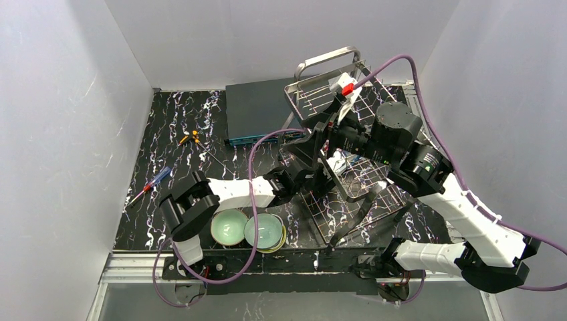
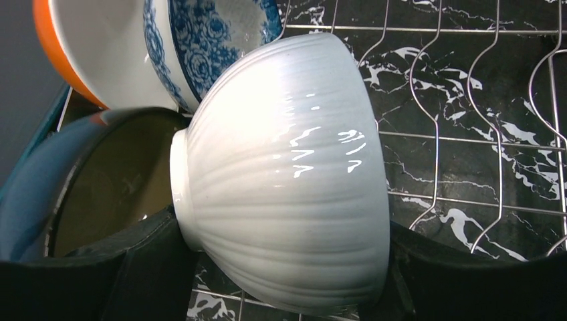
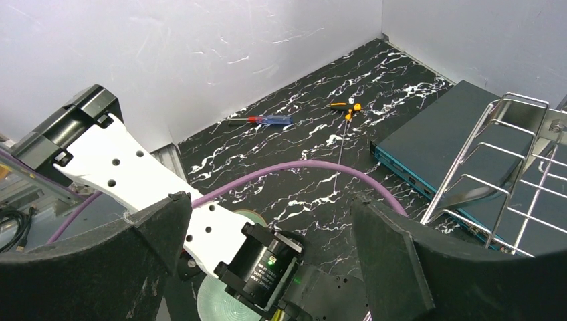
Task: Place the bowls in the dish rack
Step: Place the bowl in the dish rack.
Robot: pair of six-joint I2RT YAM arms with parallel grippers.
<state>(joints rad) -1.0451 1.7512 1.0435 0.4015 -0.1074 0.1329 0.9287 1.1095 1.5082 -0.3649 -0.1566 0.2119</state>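
The black marble table [image 1: 174, 154] carries the steel rack [image 1: 364, 194] on its right half, standing slanted, with one handle toward the back wall. The right arm [image 1: 461, 200] rises from its base, bends at the elbow and reaches back over the rack. The right gripper [image 3: 271, 204] hangs high above the left arm [image 1: 234, 190], its fingers spread wide with nothing between them. The left arm lies low and stretches to the right, with its wrist at the rack. The left gripper [image 2: 287, 267] holds the ribbed bowl [image 2: 287, 167] on its side above the rack wires, one finger at the foot and the other at the rim; whether this bowl touches the wires I cannot tell. One dark-teal box [image 1: 257, 107] lies behind, just beside the rack. Three more bowls crowd just beside the held one: one orange bowl [image 2: 73, 47], one blue-patterned bowl [image 2: 200, 40] and one blue bowl [image 2: 100, 180] with a brown inside. Two green bowls [image 1: 229, 227] sit side by side at the near edge of the table, the right one on a yellow bowl [image 1: 279, 244] of which only the rim shows. Two screwdrivers lie apart on the left half, one red and blue [image 1: 150, 185], one orange [image 1: 190, 138].
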